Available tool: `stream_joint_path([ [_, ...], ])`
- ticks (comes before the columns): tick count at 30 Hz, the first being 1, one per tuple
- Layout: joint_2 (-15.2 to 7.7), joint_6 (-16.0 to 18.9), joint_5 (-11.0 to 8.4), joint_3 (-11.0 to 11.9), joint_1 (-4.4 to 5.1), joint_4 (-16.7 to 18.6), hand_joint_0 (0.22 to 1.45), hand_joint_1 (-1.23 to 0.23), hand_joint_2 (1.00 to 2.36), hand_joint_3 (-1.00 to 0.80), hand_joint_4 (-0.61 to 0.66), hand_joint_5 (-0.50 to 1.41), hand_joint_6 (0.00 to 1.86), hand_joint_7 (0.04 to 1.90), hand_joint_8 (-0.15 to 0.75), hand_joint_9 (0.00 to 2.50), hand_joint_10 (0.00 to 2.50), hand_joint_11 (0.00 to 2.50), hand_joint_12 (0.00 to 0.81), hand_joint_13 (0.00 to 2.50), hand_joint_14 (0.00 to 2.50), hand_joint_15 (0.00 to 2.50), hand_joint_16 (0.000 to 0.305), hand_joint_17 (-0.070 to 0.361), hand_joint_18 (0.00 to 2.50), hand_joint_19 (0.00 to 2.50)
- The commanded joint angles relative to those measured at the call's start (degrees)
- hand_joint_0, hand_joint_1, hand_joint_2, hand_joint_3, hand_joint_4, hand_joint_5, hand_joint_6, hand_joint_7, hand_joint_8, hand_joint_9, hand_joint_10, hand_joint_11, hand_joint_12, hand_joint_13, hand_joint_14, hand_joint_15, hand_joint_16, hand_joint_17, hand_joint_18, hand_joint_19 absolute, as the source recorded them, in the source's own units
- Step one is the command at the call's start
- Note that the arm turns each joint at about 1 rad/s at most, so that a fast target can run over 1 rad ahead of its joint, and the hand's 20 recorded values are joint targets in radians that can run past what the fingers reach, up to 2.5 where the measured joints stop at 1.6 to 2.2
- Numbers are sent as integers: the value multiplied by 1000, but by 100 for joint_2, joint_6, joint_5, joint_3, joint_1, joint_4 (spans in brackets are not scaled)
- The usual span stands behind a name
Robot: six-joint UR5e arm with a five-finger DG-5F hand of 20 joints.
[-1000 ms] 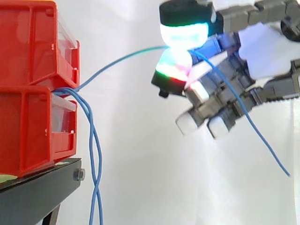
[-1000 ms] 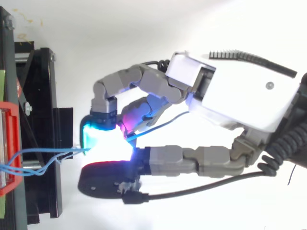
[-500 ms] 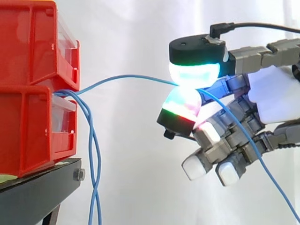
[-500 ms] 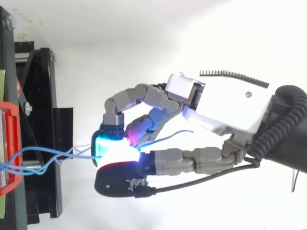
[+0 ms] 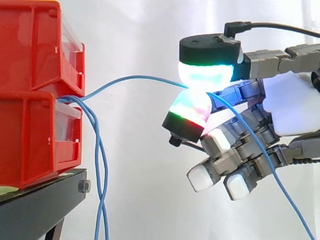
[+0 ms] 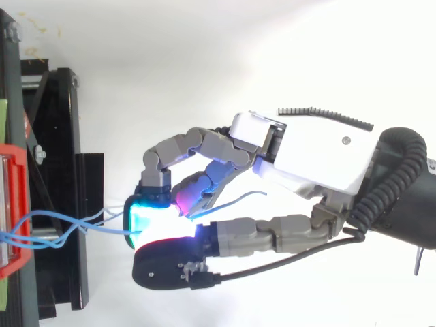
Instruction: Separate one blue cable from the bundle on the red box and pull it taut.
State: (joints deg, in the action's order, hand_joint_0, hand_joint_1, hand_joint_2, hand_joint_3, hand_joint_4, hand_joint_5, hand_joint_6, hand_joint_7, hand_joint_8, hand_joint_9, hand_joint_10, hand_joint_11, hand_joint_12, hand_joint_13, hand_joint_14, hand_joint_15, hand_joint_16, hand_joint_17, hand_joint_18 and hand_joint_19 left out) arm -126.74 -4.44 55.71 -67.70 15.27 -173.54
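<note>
The hand (image 5: 290, 107) pinches one blue cable (image 5: 130, 77) between its fingertips (image 5: 205, 75) – the cable arches loosely leftward to the red box (image 5: 30, 140) – so tautening means pulling right.

We see one thin blue cable (image 5: 135, 77) arching slack from the red box (image 5: 30, 140) at 9 o'clock toward 3 o'clock, the bundle (image 5: 103, 200) hanging toward 6 o'clock

At the left, the upper bin (image 5: 35, 45) sits on the lower bin (image 5: 30, 140), which rests on a stand (image 5: 35, 205). From between the bins, the hanging cables (image 5: 100, 165) drop beside the stand. A single cable (image 5: 135, 79) arcs right to the hand (image 5: 292, 107), is pinched between two fingers (image 5: 207, 75), and trails down in front of the other fingers.
</note>
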Motion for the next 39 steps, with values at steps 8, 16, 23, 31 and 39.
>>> stream_joint_path([
  [8,0,-13,-17,3,2,-4,646,-781,1049,82,-105,-137,937,1391,389,1041,11,866,451,848,11,432,55,123,908,473],
  [16,0,-13,-17,3,2,-4,640,-779,1072,72,-107,-136,938,1374,388,1042,11,868,446,841,12,431,55,124,902,466],
  [23,0,-13,-17,-6,2,-4,634,-776,1087,68,-107,-136,938,1364,389,1053,11,882,448,848,11,433,55,124,886,459],
  [31,0,-13,-17,-6,2,-13,615,-772,1146,44,-106,-134,939,1339,395,1065,8,886,448,852,11,436,56,126,880,449],
  [39,0,-13,-17,-6,2,-13,613,-773,1153,42,-103,-134,938,1338,392,1076,11,882,446,868,11,437,56,125,880,456],
])
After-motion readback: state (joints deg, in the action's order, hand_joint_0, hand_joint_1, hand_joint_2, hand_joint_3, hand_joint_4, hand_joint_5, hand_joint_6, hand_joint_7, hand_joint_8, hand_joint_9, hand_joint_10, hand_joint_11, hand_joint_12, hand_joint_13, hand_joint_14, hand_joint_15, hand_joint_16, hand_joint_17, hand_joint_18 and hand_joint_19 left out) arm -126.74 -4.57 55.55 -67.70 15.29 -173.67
